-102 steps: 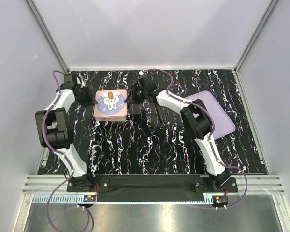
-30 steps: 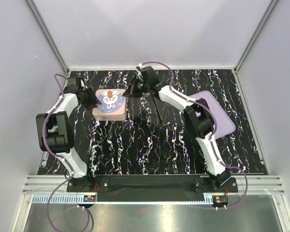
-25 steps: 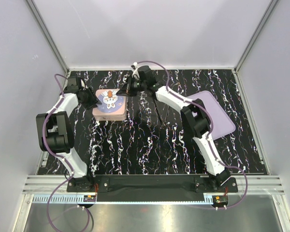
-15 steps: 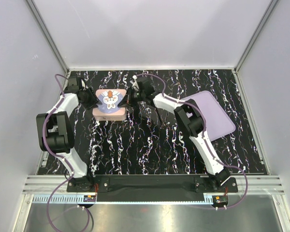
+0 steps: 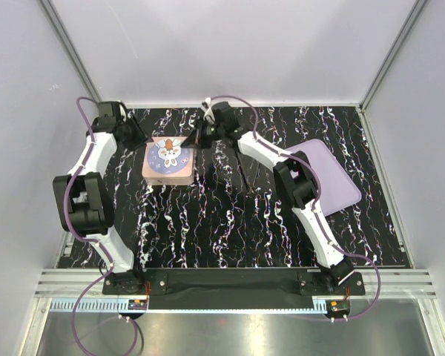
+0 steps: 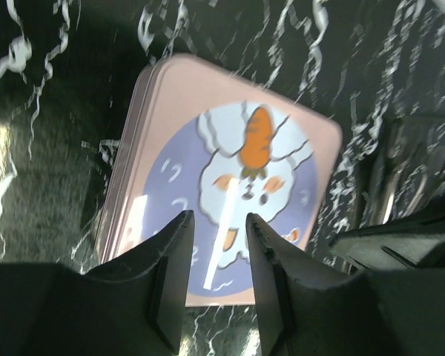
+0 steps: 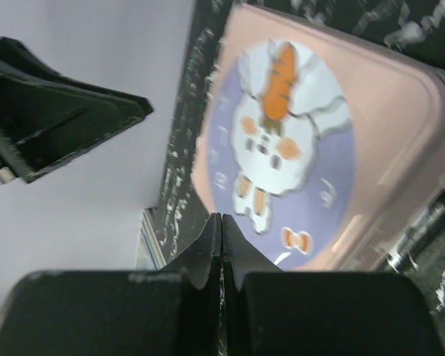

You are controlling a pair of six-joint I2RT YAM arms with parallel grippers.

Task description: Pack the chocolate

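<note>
Top external view: a closed pink tin (image 5: 169, 161) near the table's (image 5: 230, 222) far left corner sits between the left gripper (image 5: 137, 138), jaws apart and empty, and the right gripper (image 5: 194, 139), jaws pressed together; no chocolate shows.

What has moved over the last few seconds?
The left gripper backed off the left side of the pink rabbit tin toward the far-left corner, open and empty. The shut right gripper shifted to its far right corner. Tin, lid on, and purple tray stayed put.

A lab test cell: plain white walls (image 5: 230, 52), aluminium framing (image 5: 73, 53), black marbled tabletop (image 5: 230, 230).
</note>
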